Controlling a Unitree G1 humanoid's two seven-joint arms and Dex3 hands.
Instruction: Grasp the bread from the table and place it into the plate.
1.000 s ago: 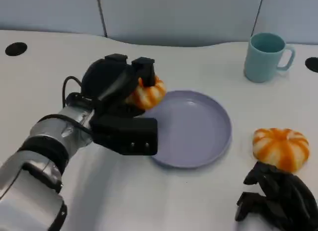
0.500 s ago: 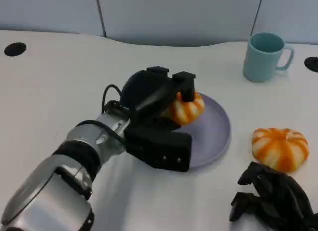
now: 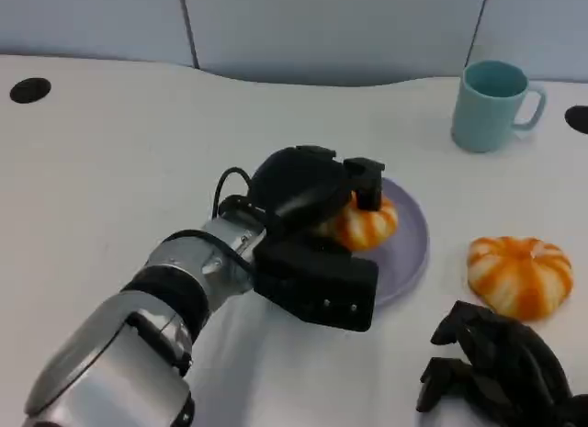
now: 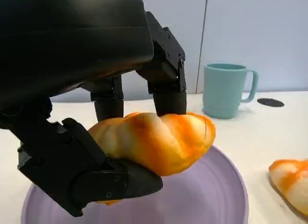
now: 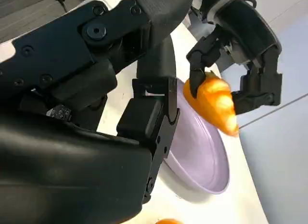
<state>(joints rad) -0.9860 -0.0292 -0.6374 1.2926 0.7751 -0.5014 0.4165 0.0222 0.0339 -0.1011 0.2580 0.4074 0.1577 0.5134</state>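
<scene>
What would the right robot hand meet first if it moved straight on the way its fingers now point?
Probably the left robot hand, to the left of the right robot hand in the head view. Depth is unclear, so this is only likely.

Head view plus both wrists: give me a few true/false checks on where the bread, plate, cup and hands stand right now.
1. The left hand holds a bread roll above the plate. True.
2. That roll already lies flat on the plate. False: the left wrist view shows it gripped clear of the plate.
3. A second bread roll lies on the table beside the plate. True.
4. The right hand grips the second roll. False: it rests near it, holding nothing.
5. The cup stands on the plate. False: it stands on the table beyond it.
</scene>
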